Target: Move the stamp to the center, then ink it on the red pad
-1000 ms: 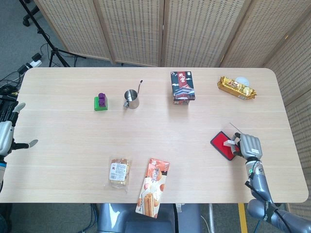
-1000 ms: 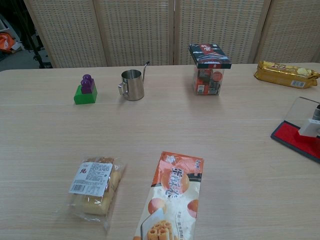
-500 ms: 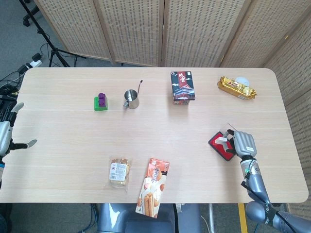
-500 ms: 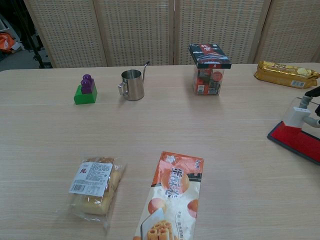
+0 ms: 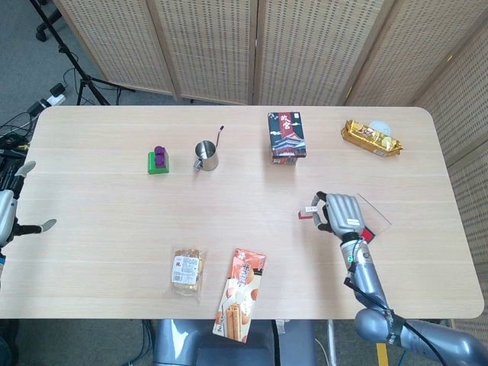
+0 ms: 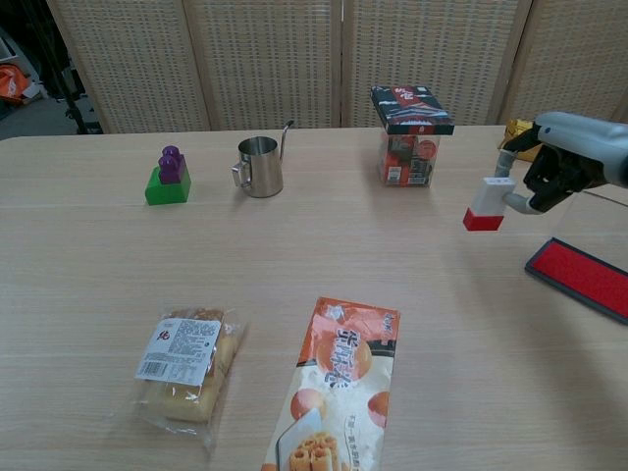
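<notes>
My right hand [image 6: 561,167] grips the stamp [image 6: 484,204] above the table [image 6: 294,265], left of the red pad [image 6: 581,278]; my left hand [image 5: 9,210] hangs open.

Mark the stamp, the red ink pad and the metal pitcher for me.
stamp [image 6: 484,204], chest view, on its white body above the red base.
red ink pad [image 6: 581,275], chest view, middle of the red surface.
metal pitcher [image 6: 262,167], chest view, on its side wall.

- Grey metallic right hand [image 5: 345,214]: ribbed, segmented fingers [image 5: 333,207]; dark inner parts visible in the chest view [image 6: 564,162].
- Right forearm [image 5: 367,276]: slim, grey, glossy, widening toward a rounded base.
- Left hand [image 5: 11,210]: pale grey casing, light fingertips; detail unclear at the frame edge.
</notes>
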`<state>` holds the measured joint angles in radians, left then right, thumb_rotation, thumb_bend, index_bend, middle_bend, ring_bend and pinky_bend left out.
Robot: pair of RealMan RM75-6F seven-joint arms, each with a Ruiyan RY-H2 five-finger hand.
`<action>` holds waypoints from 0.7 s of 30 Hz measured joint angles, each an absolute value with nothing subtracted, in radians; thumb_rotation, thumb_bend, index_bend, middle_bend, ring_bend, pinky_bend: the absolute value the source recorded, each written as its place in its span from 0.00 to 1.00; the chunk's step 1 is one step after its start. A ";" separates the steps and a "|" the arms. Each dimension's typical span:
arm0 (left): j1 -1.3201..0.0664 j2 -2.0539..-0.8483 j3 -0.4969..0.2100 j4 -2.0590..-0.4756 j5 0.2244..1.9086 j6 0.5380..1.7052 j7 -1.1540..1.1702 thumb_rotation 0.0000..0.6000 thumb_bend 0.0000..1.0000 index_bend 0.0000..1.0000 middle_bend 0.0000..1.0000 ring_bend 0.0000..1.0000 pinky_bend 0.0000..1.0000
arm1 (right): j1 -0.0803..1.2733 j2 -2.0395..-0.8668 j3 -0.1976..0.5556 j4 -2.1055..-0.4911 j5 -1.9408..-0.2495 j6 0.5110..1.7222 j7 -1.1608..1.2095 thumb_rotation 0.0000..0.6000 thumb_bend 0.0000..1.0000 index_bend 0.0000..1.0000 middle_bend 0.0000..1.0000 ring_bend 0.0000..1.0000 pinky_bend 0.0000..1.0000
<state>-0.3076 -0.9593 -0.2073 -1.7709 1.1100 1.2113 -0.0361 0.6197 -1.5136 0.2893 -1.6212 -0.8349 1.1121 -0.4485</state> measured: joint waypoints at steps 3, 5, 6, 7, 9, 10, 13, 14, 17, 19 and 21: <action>-0.307 -0.957 -0.209 -1.768 1.107 1.209 -0.043 1.00 0.00 0.00 0.00 0.00 0.00 | 0.654 -1.577 0.291 -1.586 -0.798 1.115 -0.492 1.00 0.54 0.58 0.91 0.97 1.00; -0.307 -0.955 -0.210 -1.766 1.105 1.207 -0.047 1.00 0.00 0.00 0.00 0.00 0.00 | 0.675 -1.620 0.291 -1.556 -0.776 1.117 -0.517 1.00 0.54 0.58 0.91 0.97 1.00; -0.307 -0.955 -0.211 -1.765 1.104 1.205 -0.049 1.00 0.00 0.00 0.00 0.00 0.00 | 0.683 -1.636 0.290 -1.543 -0.768 1.118 -0.526 1.00 0.54 0.58 0.91 0.97 1.00; -0.307 -0.954 -0.211 -1.764 1.103 1.204 -0.050 1.00 0.00 0.00 0.00 0.00 0.00 | 0.690 -1.650 0.290 -1.531 -0.762 1.119 -0.533 1.00 0.54 0.58 0.91 0.97 1.00; -0.308 -0.953 -0.211 -1.762 1.102 1.201 -0.052 1.00 0.00 0.00 0.00 0.00 0.00 | 0.702 -1.676 0.288 -1.508 -0.753 1.120 -0.544 1.00 0.54 0.58 0.91 0.97 1.00; -0.308 -0.953 -0.211 -1.761 1.101 1.199 -0.053 1.00 0.00 0.00 0.00 0.00 0.00 | 0.706 -1.686 0.286 -1.499 -0.751 1.120 -0.547 1.00 0.54 0.58 0.91 0.97 1.00; -0.309 -0.952 -0.212 -1.759 1.100 1.195 -0.056 1.00 0.00 0.00 0.00 0.00 0.00 | 0.715 -1.710 0.279 -1.468 -0.749 1.120 -0.556 1.00 0.54 0.58 0.91 0.97 1.00; -0.310 -0.951 -0.212 -1.759 1.100 1.194 -0.057 1.00 0.00 0.00 0.00 0.00 0.00 | 0.717 -1.717 0.276 -1.456 -0.750 1.120 -0.559 1.00 0.54 0.58 0.91 0.97 1.00; -0.311 -0.952 -0.211 -1.759 1.099 1.192 -0.055 1.00 0.00 0.00 0.00 0.00 0.00 | 0.721 -1.728 0.267 -1.436 -0.756 1.116 -0.562 1.00 0.54 0.58 0.91 0.97 1.00; -0.311 -0.952 -0.210 -1.760 1.100 1.191 -0.053 1.00 0.00 0.00 0.00 0.00 0.00 | 0.722 -1.727 0.263 -1.433 -0.758 1.106 -0.562 1.00 0.54 0.58 0.91 0.97 1.00; -0.311 -0.953 -0.209 -1.762 1.100 1.193 -0.049 1.00 0.00 0.00 0.00 0.00 0.00 | 0.721 -1.725 0.261 -1.429 -0.758 1.098 -0.556 1.00 0.54 0.58 0.91 0.97 1.00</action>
